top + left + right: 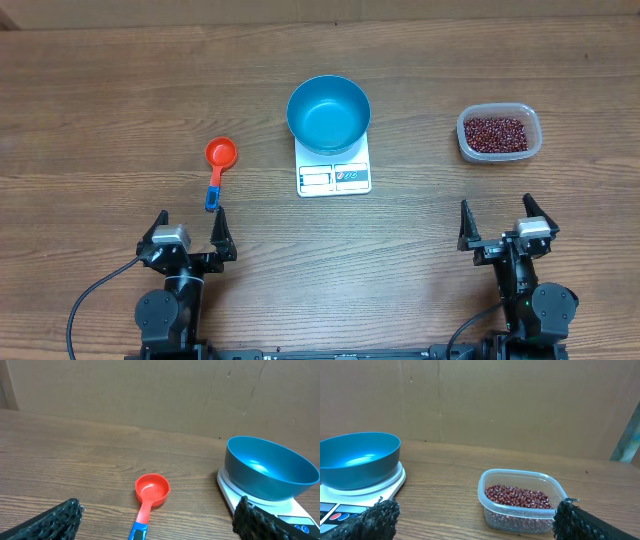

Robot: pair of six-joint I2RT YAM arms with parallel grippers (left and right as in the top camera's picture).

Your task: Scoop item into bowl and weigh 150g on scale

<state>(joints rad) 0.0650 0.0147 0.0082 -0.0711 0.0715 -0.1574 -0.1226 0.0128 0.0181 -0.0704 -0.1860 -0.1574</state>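
Overhead, we find the bowl point(328, 112) seated on the scale point(334, 178), ready to weigh each pour; beans point(496, 131) wait in the tub point(499, 157) at right, scoop point(220, 155) near our left gripper point(190, 226); it and the right gripper point(497, 216) stand spread, empty.

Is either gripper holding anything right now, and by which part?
Nothing. Left gripper and right gripper both stand open and empty; the red scoop lies untouched.
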